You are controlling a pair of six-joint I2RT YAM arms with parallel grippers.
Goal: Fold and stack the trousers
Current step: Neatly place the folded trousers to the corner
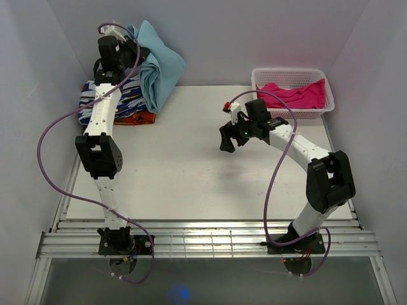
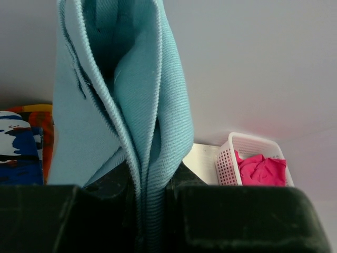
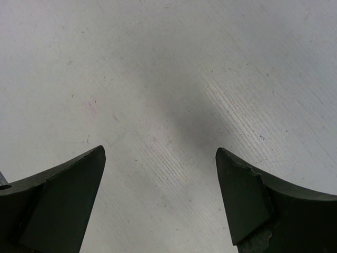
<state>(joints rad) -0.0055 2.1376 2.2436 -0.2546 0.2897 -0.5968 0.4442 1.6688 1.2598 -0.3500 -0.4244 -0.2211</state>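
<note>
The light-blue trousers (image 1: pixel 159 63) hang folded from my left gripper (image 1: pixel 130 46) at the far left, above a blue-white-orange patterned folded cloth (image 1: pixel 111 105). In the left wrist view the trousers (image 2: pixel 126 105) run up from between my shut jaws, several layers pinched together. My right gripper (image 1: pixel 229 138) is open and empty over the bare table middle; in the right wrist view its fingertips (image 3: pixel 84 174) stand wide apart above the white tabletop (image 3: pixel 168 79).
A white basket (image 1: pixel 292 76) with a bright pink garment (image 1: pixel 296 95) stands at the far right, also in the left wrist view (image 2: pixel 226 158). White walls close in the back and both sides. The patterned cloth shows at the left of the left wrist view (image 2: pixel 21 153).
</note>
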